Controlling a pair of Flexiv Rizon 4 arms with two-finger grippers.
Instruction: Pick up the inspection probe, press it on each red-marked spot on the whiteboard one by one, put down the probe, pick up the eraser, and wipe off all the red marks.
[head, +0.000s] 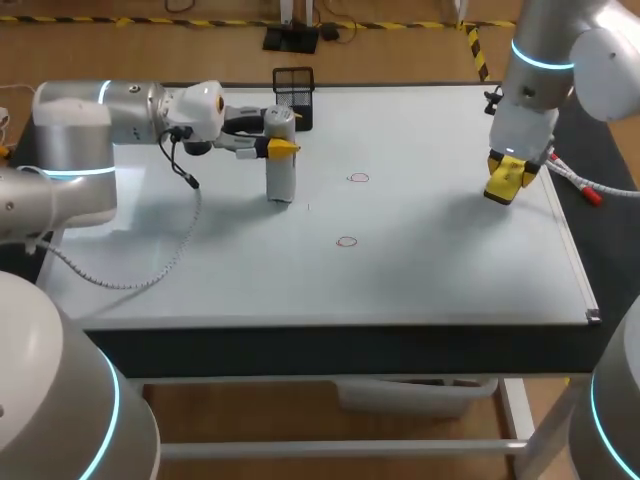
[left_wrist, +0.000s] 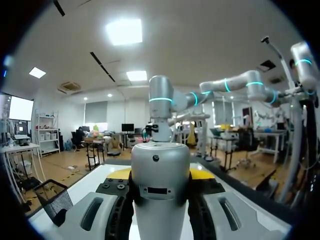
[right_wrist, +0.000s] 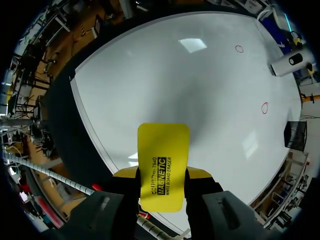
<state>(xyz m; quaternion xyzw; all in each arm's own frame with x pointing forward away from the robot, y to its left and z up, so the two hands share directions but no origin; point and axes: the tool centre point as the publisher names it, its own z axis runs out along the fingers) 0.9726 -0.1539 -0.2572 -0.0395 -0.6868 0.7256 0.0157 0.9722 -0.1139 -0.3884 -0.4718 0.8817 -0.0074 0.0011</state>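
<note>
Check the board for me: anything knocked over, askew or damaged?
Nothing stands out. The probe stands upright in the left gripper, the eraser sits straight in the right gripper, and both red marks are unsmeared.

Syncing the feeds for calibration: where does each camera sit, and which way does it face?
Head view: above and behind the robot, looking down on the whiteboard; left arm and right arm enter from the sides.
Left wrist view: on the left wrist, facing level across the whiteboard; left gripper shut on the upright probe.
Right wrist view: on the right wrist, facing down at the whiteboard; right gripper shut on the eraser.
Shared: head and right wrist views both show the two red marks and the probe.
</note>
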